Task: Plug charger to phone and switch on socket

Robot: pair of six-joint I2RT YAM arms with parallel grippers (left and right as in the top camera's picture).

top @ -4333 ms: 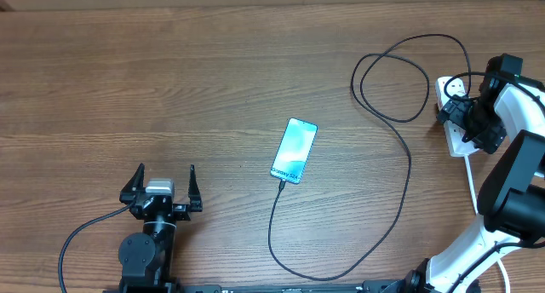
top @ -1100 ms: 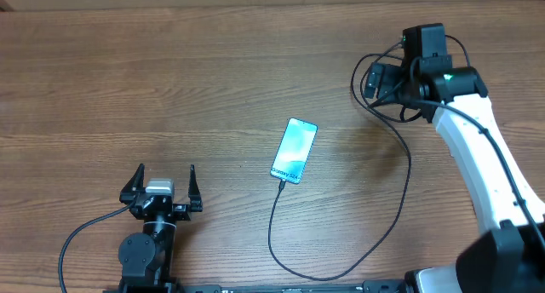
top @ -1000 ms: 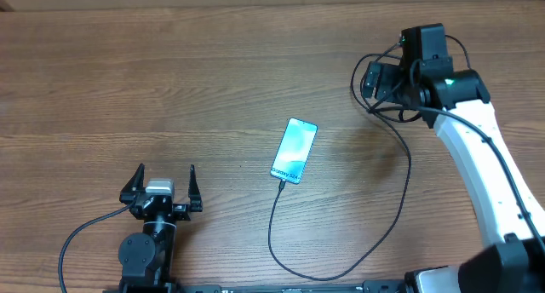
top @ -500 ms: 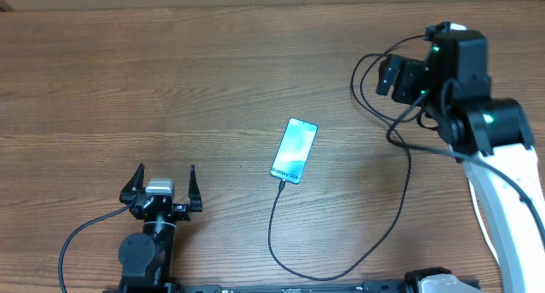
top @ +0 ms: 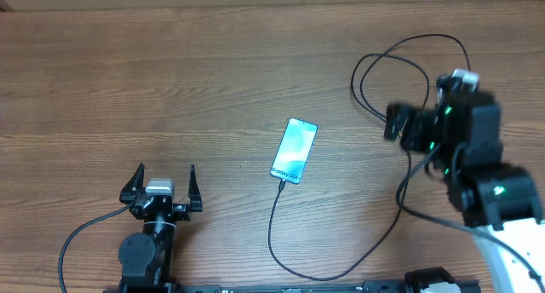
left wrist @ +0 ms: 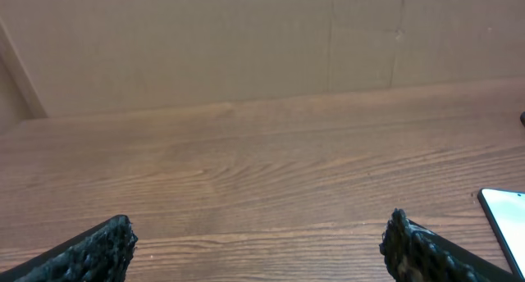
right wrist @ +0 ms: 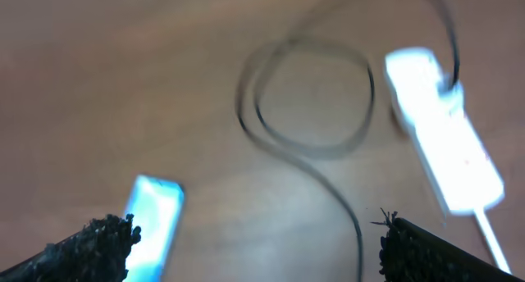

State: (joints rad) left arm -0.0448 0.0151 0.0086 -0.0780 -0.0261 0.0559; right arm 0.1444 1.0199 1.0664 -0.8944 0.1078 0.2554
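Phone [top: 295, 151] flat on table [top: 170, 71], light-blue screen, dark rim. Thin black charger [top: 270, 229] meets its near edge. White socket [right wrist: 443, 138] right of phone, blurred. Left end effector [top: 161, 184] and right end effector [right wrist: 258, 233] both spread, empty.

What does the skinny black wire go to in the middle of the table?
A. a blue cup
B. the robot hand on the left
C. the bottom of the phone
C: in the overhead view the black wire curves round and meets the bottom edge of the phone, whose screen glows light blue.
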